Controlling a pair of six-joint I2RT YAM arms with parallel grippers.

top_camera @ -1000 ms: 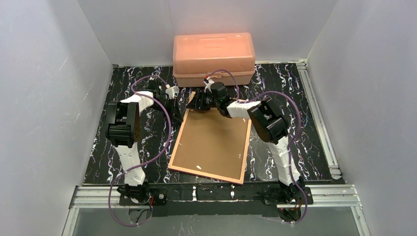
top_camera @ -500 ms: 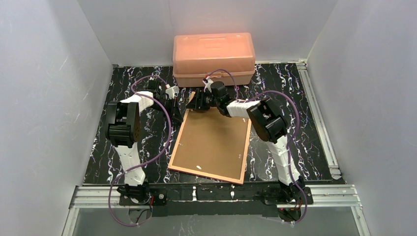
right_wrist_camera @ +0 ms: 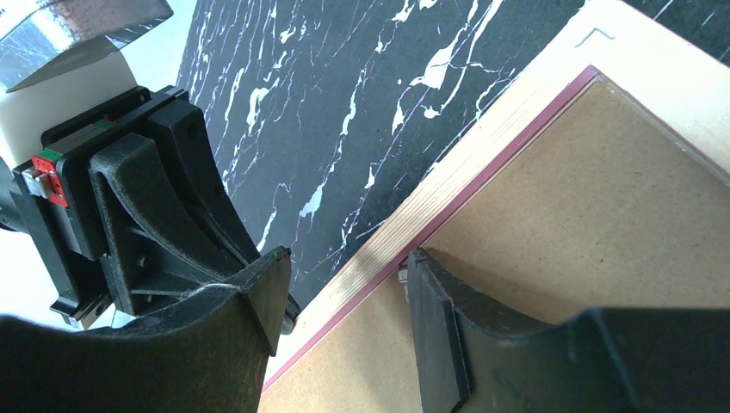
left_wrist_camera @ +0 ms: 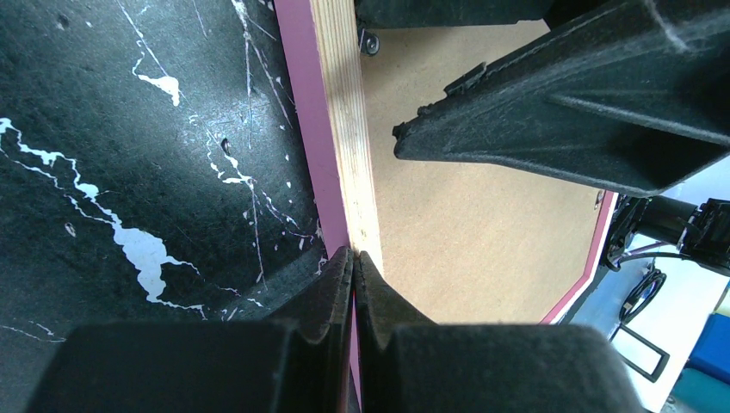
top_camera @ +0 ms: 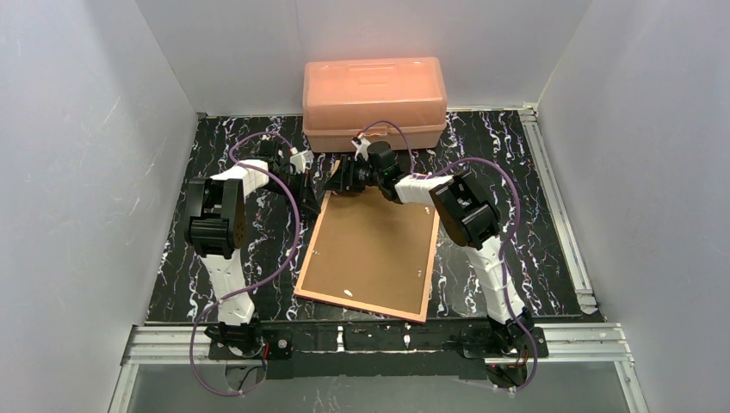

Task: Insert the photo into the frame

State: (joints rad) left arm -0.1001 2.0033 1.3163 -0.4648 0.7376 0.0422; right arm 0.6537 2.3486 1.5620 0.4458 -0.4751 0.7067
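The black marbled worktop (top_camera: 185, 288) sits between white walls. The left claw (left_wrist_camera: 353, 258) is pinched shut, its tips against the rim of the frame (left_wrist_camera: 340, 129). The right claw (right_wrist_camera: 349, 262) stands half wide astride the rim, not yet gripping. If it closes crooked, the face-down frame may skid. Only the wrist views show this. The top view shows most of the backing board (top_camera: 370, 245). No view shows the photo.

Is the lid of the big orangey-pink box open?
No, the box at the back has its lid sitting flat and closed on top, with no gap showing.
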